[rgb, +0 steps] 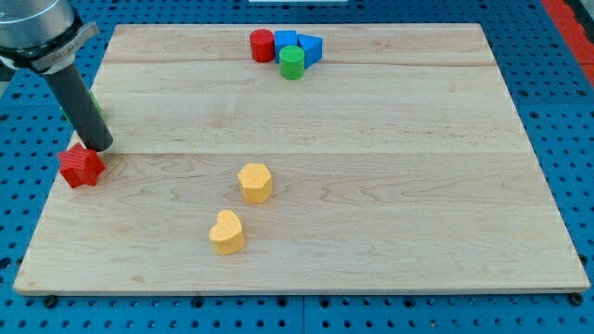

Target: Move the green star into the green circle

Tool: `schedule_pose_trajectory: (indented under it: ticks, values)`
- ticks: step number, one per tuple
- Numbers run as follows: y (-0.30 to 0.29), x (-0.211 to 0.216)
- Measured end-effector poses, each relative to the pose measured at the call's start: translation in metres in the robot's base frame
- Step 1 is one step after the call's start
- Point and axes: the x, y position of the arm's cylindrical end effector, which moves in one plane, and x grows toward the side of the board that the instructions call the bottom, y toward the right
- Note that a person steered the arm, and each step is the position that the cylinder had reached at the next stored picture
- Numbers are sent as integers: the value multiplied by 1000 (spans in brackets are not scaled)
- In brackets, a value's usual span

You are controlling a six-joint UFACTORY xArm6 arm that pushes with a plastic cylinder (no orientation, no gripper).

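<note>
The green circle (292, 62), a short green cylinder, stands near the view's top centre. Only a thin green sliver, the green star (97, 105), shows at the view's left edge of the board; the dark rod hides the rest, so I cannot make out its shape. My tip (96, 146) rests on the board just below that sliver. It is right above the red star (81, 166), and I cannot tell whether it touches it. The green circle lies far to the right and up from my tip.
A red cylinder (262, 44), a blue cube (284, 41) and a blue triangle (311, 47) crowd against the green circle. A yellow hexagon (254, 182) and a yellow heart (226, 232) lie lower centre. The wooden board (390, 186) ends close to my tip on the left.
</note>
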Motion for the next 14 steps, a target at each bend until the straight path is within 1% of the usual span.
schedule_pose_trajectory:
  ticks: [1, 2, 3, 4, 5, 7, 9, 10, 11, 12, 13, 14]
  values:
    - [-38, -5]
    - [-49, -7]
    - [-47, -39]
    - [-21, -78]
    - [29, -105]
    - [22, -125]
    - [23, -162]
    - [47, -185]
    - [29, -190]
    - [29, -217]
    - [53, -231]
    - [57, -208]
